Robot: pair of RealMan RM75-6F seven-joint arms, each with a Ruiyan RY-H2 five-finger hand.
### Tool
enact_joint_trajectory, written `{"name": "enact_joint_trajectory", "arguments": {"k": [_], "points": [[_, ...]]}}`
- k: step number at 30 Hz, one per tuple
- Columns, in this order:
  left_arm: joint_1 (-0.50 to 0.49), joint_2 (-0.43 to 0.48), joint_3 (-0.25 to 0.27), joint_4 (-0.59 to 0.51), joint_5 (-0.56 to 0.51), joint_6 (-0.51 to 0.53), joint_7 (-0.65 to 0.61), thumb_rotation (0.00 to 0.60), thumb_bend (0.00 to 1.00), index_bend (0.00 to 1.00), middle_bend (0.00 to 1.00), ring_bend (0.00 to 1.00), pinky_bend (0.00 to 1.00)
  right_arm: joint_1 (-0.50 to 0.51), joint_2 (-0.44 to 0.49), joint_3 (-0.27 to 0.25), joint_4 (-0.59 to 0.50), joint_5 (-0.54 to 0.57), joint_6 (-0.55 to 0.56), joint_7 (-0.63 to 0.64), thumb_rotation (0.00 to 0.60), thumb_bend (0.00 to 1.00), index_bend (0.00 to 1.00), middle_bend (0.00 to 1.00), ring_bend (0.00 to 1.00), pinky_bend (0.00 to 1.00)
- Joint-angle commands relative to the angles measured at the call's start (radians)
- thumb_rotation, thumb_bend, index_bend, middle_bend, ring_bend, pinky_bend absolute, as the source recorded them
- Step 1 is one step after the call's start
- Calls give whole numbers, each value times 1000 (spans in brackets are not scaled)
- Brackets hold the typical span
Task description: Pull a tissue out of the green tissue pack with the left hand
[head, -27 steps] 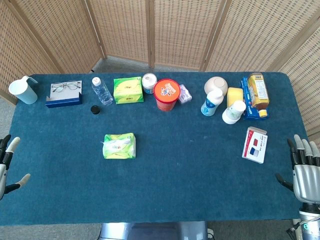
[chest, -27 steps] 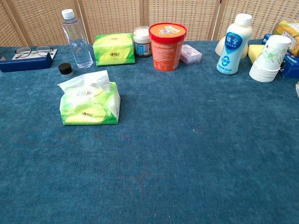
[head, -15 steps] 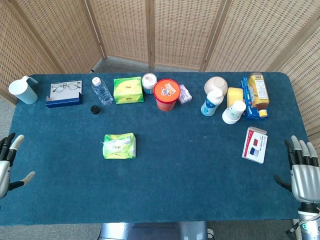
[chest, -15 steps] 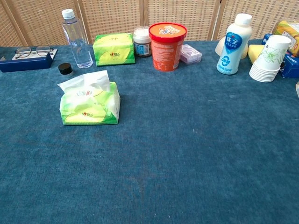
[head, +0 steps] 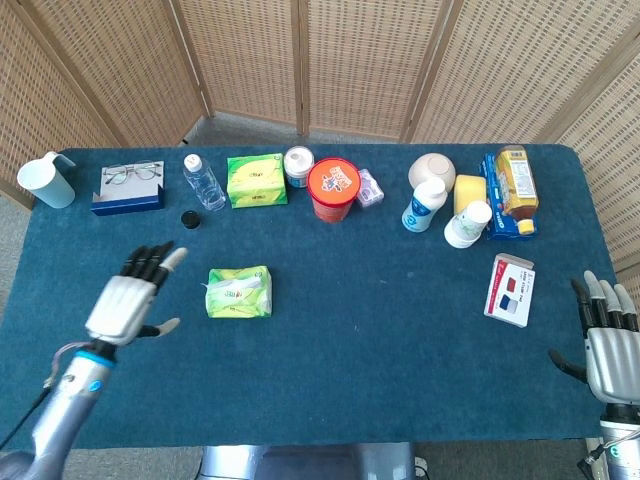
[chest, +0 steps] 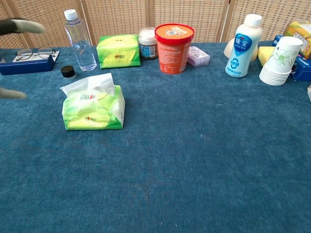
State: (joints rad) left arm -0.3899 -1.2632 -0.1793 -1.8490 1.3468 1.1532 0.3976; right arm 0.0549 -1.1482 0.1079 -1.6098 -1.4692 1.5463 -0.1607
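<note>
1. The left hand [head: 128, 300] hangs above the blue bench [head: 380, 330], just to the left of the green tissue pack [head: 239, 292] and not touching it.
2. Its palm faces down, the back of the hand toward the head camera; the fingers [head: 150, 262] are apart and straight, pointing up and slightly right toward the far side of the bench, with the thumb stuck out toward the pack. The hand holds nothing.
3. The left forearm runs from the bottom left corner of the head view up to the wrist, slanting right.
4. In the chest view only blurred fingertips [chest: 22, 25] of the left hand show at the left edge, level with the glasses [chest: 33, 52].
5. The green tissue pack lies flat on the left half of the bench, well in front of the back row of things; a white tissue [chest: 90, 82] stands up from its top opening.
6. The right hand [head: 608, 350] sits at the bench's right edge near the bottom right corner, fingers apart and pointing upward, empty. It is near the red-and-blue card box [head: 509, 290] but apart from it.
7. Behind the pack stand a clear water bottle [head: 204, 182], a black bottle cap [head: 189, 218] and a second green pack [head: 256, 180].
</note>
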Motion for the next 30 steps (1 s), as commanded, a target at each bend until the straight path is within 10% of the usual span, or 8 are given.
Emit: {"name": "enact_joint_trajectory", "arguments": {"k": [1, 15, 30], "points": [[-102, -102, -55, 33, -110, -78, 124, 600, 0, 25, 0, 0, 66, 3, 2, 0, 1, 4, -8, 1, 600, 0, 0, 0, 0, 0], [-295, -249, -99, 66, -483, -26, 554, 600, 13, 85, 118, 108, 236, 6, 9, 0, 1, 9, -19, 27, 600, 0, 0, 0, 0, 0], [-395, -325, -97, 140, -613, 32, 616, 600, 305, 452, 509, 504, 664, 12, 4, 0, 10, 16, -33, 29, 600, 0, 0, 0, 0, 0]]}}
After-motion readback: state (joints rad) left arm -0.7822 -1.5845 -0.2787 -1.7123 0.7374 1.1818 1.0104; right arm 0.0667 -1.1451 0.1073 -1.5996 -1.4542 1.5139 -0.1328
